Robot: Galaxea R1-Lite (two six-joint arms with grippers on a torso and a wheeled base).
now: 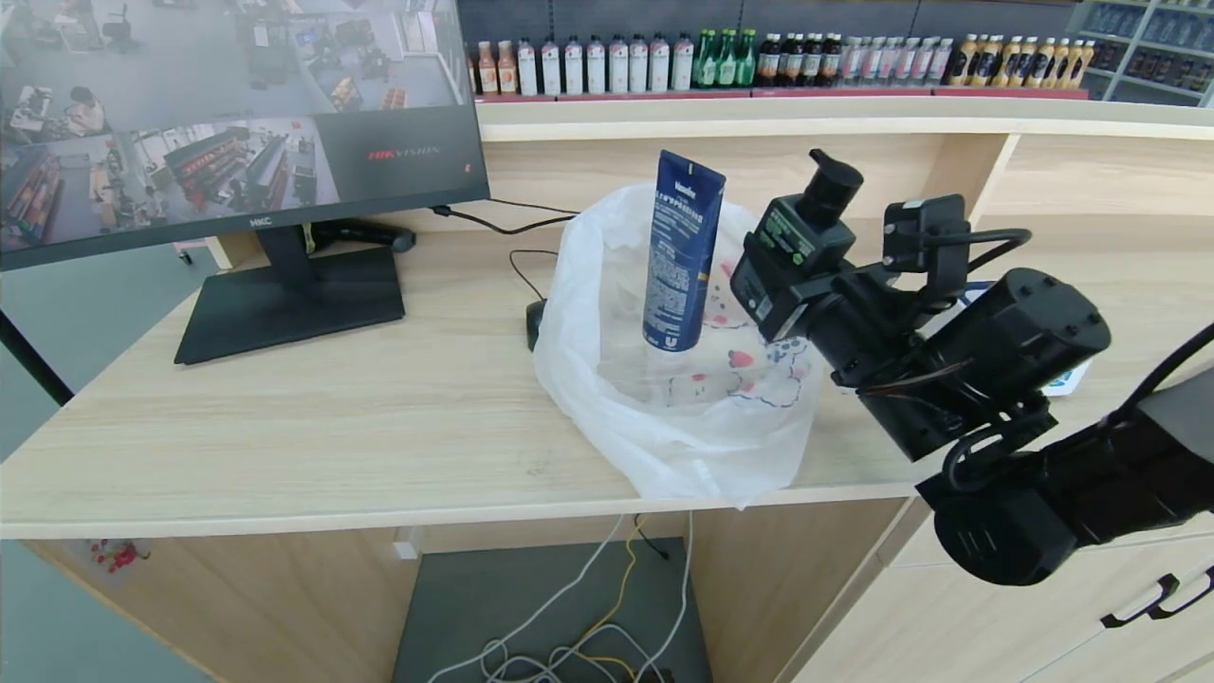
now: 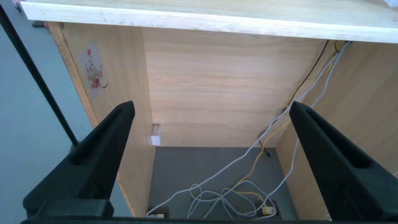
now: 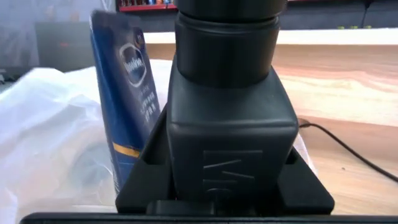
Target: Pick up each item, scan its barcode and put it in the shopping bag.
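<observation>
Low under the desk (image 1: 379,417) edge, the left gripper (image 2: 210,134) hangs wide open and empty, well apart from the goods. Up top, the right gripper (image 1: 801,289) is clamped on the black pump bottle (image 1: 792,242), which is tilted with its pump end up and away. The bag (image 1: 607,379) gapes just to the bottle's left and below, with a blue tube (image 1: 683,251) upright inside. A short carry leftward looks enough.

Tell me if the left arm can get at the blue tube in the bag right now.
Probably not directly: the left gripper hangs open below the counter, whose top lies between it and the blue tube standing in the bag.
</observation>
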